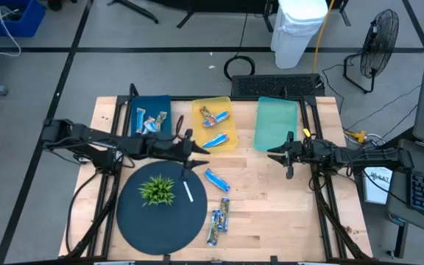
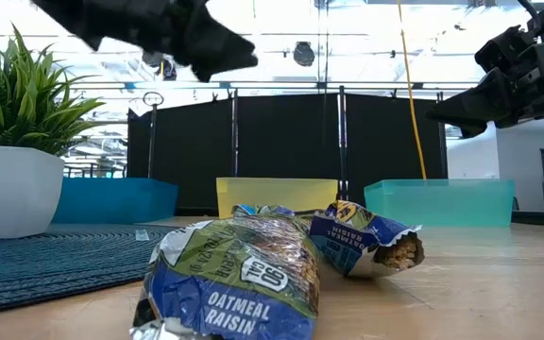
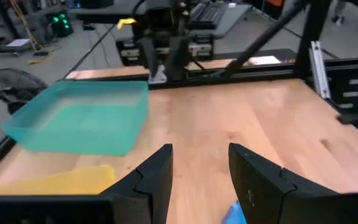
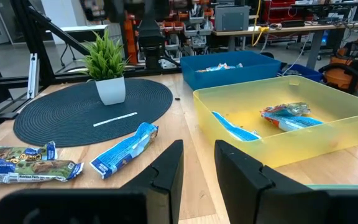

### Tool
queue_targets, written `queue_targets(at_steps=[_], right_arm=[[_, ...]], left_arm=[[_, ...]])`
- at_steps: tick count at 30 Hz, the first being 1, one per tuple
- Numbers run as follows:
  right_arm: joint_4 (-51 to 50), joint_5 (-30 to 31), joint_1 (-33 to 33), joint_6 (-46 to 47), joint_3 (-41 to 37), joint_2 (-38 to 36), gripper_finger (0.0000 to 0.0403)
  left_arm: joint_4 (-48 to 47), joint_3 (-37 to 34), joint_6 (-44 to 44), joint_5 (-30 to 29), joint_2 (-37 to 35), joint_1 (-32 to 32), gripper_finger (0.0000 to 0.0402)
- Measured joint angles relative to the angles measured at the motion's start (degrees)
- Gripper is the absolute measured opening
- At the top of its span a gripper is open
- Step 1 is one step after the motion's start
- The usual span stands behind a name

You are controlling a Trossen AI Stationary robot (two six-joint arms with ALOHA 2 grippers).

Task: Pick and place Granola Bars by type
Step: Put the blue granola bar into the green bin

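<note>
The left gripper (image 1: 199,151) hangs above the table just in front of the yellow bin (image 1: 216,123), its fingers (image 3: 157,177) parted to a moderate gap with nothing between them, only bare wood showing through. Over on the other side the right gripper (image 1: 280,154) waits near the front edge of the teal bin (image 1: 277,122), its fingers (image 4: 166,171) set at a narrow gap, also empty.

Where are the granola bars? The blue bin (image 1: 150,115) holds a few, and the yellow bin holds two or three, blue-and-white and one with red on it. Still out on the table: one light blue bar (image 1: 216,180) lying loose just past the edge of the round dark mat (image 1: 160,206), and a small cluster of oatmeal raisin bars (image 1: 219,218) nearer the front (the low view has these right up against the lens, wrappers crumpled but sealed). The teal bin looks empty so far.

By my read, the step now is fetching the next bar, and the light blue one is the closest to the left gripper. To do it well: come down square over the bar's middle, fingers across its short width, not its length. Those shiny wrappers will likely slip, so close on the body and not the crimped end. Steer clear of the white stick (image 1: 188,192) and the potted plant (image 1: 157,190) on the mat.
</note>
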Motion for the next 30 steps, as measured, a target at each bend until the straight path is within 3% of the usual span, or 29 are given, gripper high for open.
queue_targets(at_steps=[7,12,21,30], right_arm=[[0.0,0.0,0.0,0.0,0.0,0.0,0.0084],[0.0,0.0,0.0,0.0,0.0,0.0,0.0084],[0.0,0.0,0.0,0.0,0.0,0.0,0.0084],[0.0,0.0,0.0,0.0,0.0,0.0,0.0084]], left_arm=[[13.1,-15.1,-1.3,-8.0,-4.5,-0.6,0.0161],[25.2,-26.3,-2.7,-8.7,-11.1,-0.6,0.0161],[26.5,-40.2,-4.5,-13.5,-29.3,-0.6,0.0161],[-1.8,-40.2,-6.0,-14.2,-46.5,-0.3,0.0161]])
